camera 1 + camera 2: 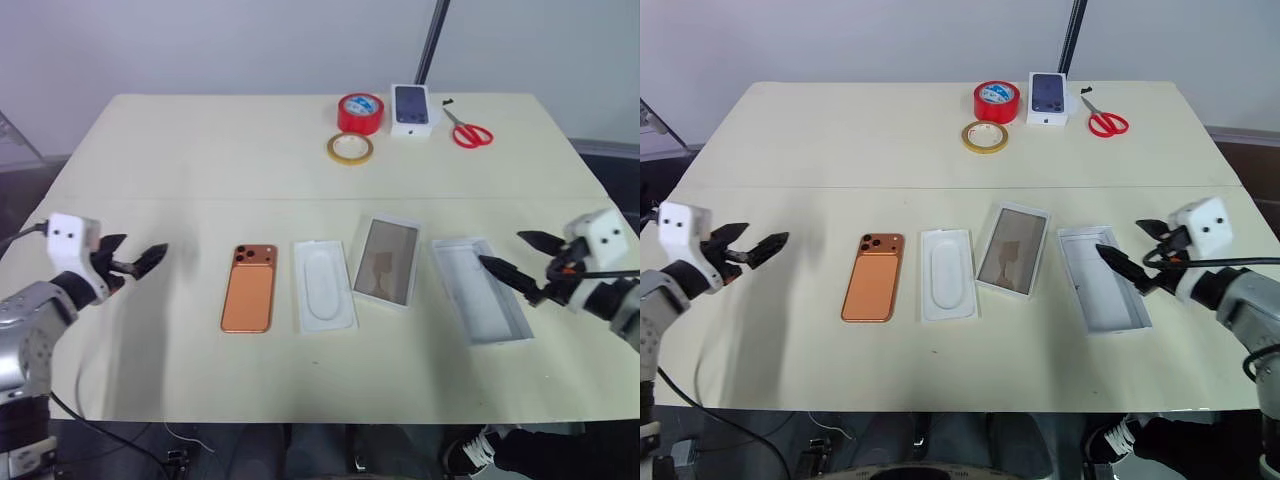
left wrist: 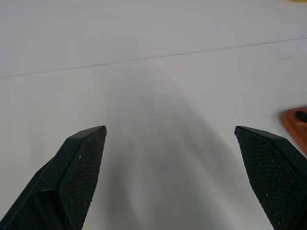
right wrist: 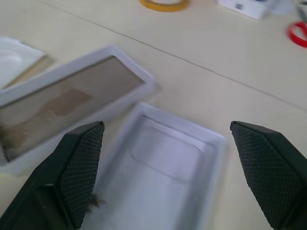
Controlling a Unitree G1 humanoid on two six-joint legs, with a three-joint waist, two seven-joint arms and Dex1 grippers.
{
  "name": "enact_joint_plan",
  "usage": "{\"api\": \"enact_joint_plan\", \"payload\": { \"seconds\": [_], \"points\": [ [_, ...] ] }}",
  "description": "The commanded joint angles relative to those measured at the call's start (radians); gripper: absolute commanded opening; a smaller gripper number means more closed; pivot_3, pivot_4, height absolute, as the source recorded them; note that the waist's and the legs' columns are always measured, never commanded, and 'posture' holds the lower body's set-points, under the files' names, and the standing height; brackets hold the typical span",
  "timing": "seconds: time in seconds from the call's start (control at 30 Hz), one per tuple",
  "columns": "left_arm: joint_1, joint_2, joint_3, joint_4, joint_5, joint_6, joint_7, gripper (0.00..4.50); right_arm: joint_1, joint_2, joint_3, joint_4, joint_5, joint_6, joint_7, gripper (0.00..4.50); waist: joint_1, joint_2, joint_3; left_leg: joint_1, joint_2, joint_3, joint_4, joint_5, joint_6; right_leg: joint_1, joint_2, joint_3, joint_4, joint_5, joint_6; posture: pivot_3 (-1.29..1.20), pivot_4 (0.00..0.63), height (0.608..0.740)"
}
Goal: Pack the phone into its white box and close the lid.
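Basically nothing's packed yet: the phone [image 1: 248, 287] lies camera-side up on the worktop [image 1: 200, 160], the white box [image 1: 385, 262] and lid [image 1: 480, 290] sit empty further right, both the left end effector [image 1: 140, 264] and right end effector [image 1: 518, 258] hover released, so grabbing the phone looks next.

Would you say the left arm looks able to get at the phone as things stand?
Probably yes: the left pincer is open, and only bare table lies between it and the phone, which rests face down, apart from the moulded insert.
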Motion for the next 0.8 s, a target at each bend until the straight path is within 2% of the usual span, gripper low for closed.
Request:
{"api": "enact_joint_plan", "payload": {
  "seconds": [0.03,0.2,0.3,0.47,0.57,0.8],
  "points": [
    [-0.036,-0.040,-0.070,-0.139,-0.077,0.094,0.028,4.50,-0.060,-0.009,0.069,-0.057,-0.021,-0.030,0.001,4.41,-0.001,0.000,0.000,0.000,0.000,0.000,0.000,0.000,0.000,0.000,0.000,0.000,0.000,0.000,0.000,0.00,0.150,0.740],
    [-0.110,-0.132,-0.192,-0.259,-0.183,0.335,0.121,4.50,-0.131,-0.001,0.183,-0.104,-0.047,-0.029,-0.003,4.41,-0.002,0.000,0.000,0.000,0.000,0.000,0.000,0.000,0.000,0.000,0.001,0.000,0.000,0.000,0.000,0.00,0.150,0.740],
    [-0.175,-0.290,-0.171,-0.285,-0.282,0.526,0.285,4.50,-0.157,0.002,0.220,-0.116,-0.050,-0.037,0.007,4.41,0.000,-0.001,0.000,0.000,0.000,-0.001,0.001,0.000,0.000,0.000,0.001,-0.001,0.000,0.000,0.000,0.00,0.150,0.740],
    [-0.219,-0.427,-0.141,-0.347,-0.344,0.774,0.427,4.50,-0.158,0.007,0.240,-0.159,-0.043,-0.016,-0.004,4.41,-0.002,-0.001,0.000,-0.001,0.000,-0.002,0.002,0.000,0.000,0.001,0.002,-0.001,0.000,0.000,0.000,0.00,0.150,0.740],
    [-0.241,-0.485,-0.103,-0.361,-0.327,0.904,0.492,4.50,-0.137,0.003,0.238,-0.172,-0.046,-0.012,-0.005,4.41,-0.001,-0.001,0.000,-0.001,0.000,-0.002,0.002,0.000,0.000,0.001,0.002,-0.001,0.001,0.000,0.000,0.00,0.150,0.740],
    [-0.243,-0.549,-0.103,-0.313,-0.410,0.938,0.641,4.50,-0.136,-0.005,0.242,-0.178,-0.042,-0.012,0.008,4.41,0.001,-0.001,0.000,0.000,0.000,-0.002,0.002,0.001,-0.001,0.001,0.002,-0.001,0.001,0.000,0.000,0.00,0.150,0.740]
  ]
}}
